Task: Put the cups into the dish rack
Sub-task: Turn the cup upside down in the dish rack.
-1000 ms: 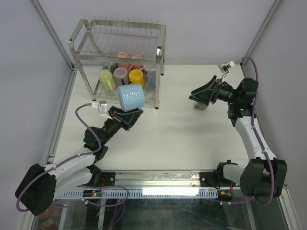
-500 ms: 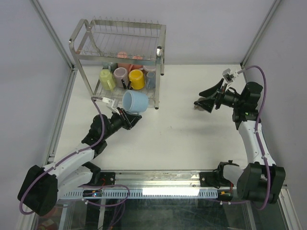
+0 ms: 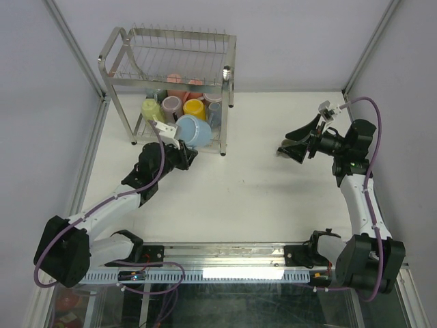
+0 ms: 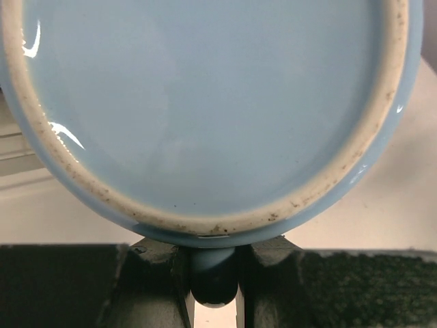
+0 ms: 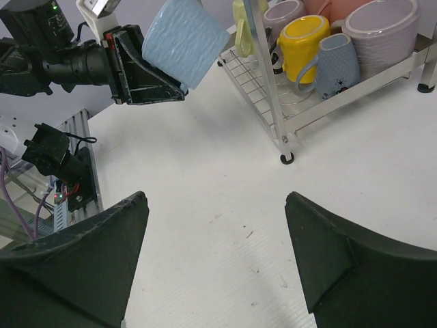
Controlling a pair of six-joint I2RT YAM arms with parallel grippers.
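The light blue mug hangs tilted at the front of the dish rack, above its lower shelf. The left gripper is pinched narrow on the mug's handle. Just behind it on that shelf stand a yellow mug, a mauve mug and a pale green mug. The right gripper hovers well apart over the white table, fingers spread wide. In the left wrist view the mug's base fills the frame and hides the shelf.

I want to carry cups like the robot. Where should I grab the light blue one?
Take the light blue cup by its handle, from that side: it juts off the round wall, slim enough for jaws. The left gripper pinches it there.
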